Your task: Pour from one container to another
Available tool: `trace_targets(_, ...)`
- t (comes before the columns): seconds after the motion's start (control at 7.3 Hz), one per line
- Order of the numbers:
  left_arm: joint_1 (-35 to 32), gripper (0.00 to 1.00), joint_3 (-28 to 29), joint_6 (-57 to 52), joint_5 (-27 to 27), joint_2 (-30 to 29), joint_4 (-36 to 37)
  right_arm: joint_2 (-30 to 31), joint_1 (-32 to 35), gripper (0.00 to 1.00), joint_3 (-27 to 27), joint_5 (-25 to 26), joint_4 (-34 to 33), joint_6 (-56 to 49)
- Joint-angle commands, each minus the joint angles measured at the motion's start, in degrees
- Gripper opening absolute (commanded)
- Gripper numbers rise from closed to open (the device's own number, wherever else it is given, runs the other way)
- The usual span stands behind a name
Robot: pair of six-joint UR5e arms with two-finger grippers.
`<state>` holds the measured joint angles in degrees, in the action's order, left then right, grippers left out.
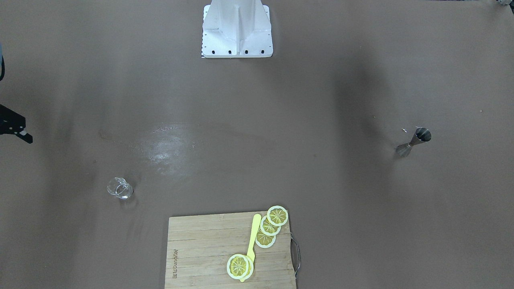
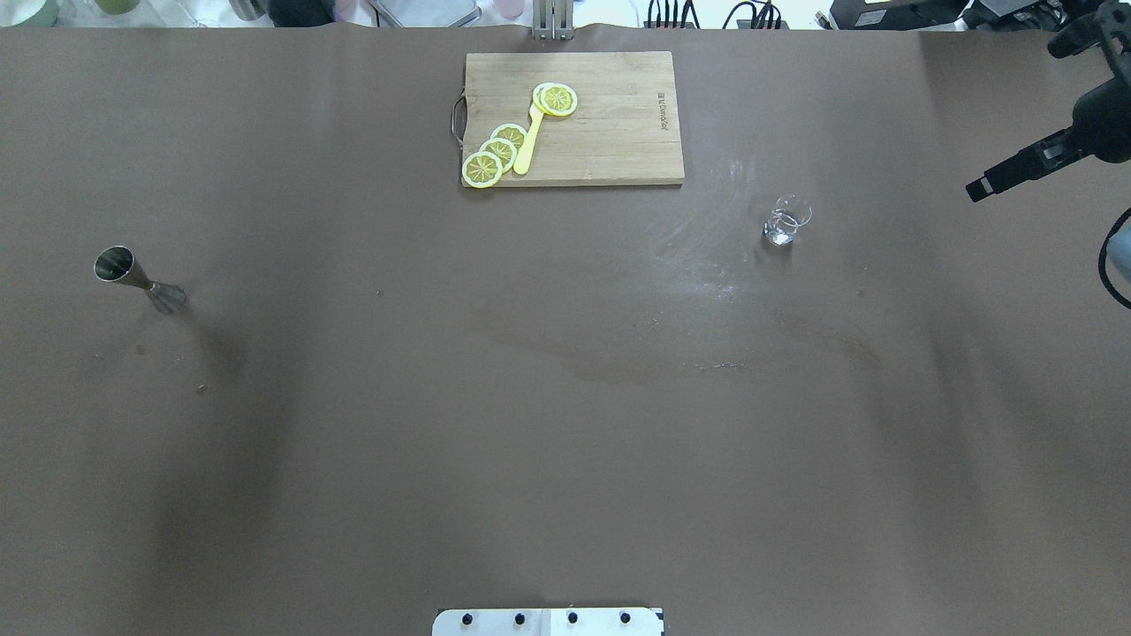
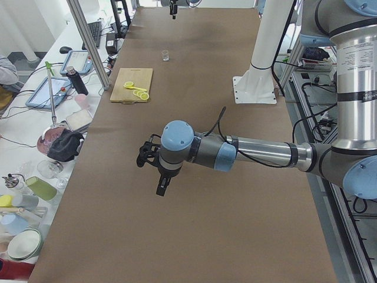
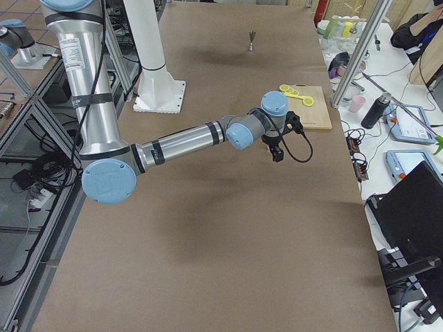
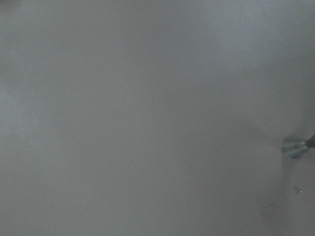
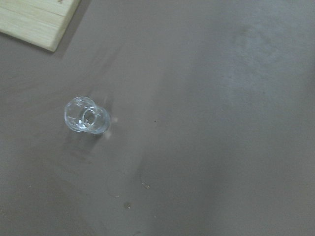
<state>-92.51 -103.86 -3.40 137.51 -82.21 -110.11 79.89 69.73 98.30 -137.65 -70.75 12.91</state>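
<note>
The steel jigger (image 2: 140, 281) stands upright on the brown table at my far left, also seen as the jigger (image 1: 413, 142) and at the right edge of the left wrist view (image 5: 295, 146). The clear glass cup (image 2: 785, 221) stands on the right side near the board and shows as the glass (image 6: 86, 115) below the right wrist. My left gripper (image 3: 159, 187) hangs above the table and appears only in the left side view, so I cannot tell its state. My right gripper (image 2: 979, 187) is raised at the table's right edge, right of the glass; its jaws are partly cut off.
A bamboo cutting board (image 2: 610, 132) with a metal handle lies at the far edge, carrying lemon slices (image 2: 499, 152) and a yellow plastic knife (image 2: 528, 141). The white robot base (image 1: 237, 36) stands at the near middle. Operators' desks with bottles and tablets line the far side.
</note>
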Motion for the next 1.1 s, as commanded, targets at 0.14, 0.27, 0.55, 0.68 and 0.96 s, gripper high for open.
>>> trace_targets(0.14,0.14,0.98,0.32,0.06,0.3,1.52,-21.92,-0.27,-2.04,1.0,-6.78,-0.78,15.92,-4.8)
trace_targets(0.27,1.1,0.98,1.37,0.06,-0.39,2.13,-30.86,-0.7,-2.92,1.0,-12.11,-1.21,23.56,-4.47)
trace_targets(0.55,4.61,0.98,4.61,4.32,-6.0,2.4,-42.42,-3.33,-2.76,1.0,-19.17,-3.67,35.28,-4.38)
trace_targets(0.68,7.23,0.98,6.63,13.07,-7.07,2.49,-49.51,-3.6,-1.71,1.0,-19.8,-5.15,37.41,-5.43)
trace_targets(0.96,15.3,0.98,6.65,23.92,-16.96,4.58,-59.37,-5.79,-2.14,1.0,-22.26,-7.01,38.66,-11.03)
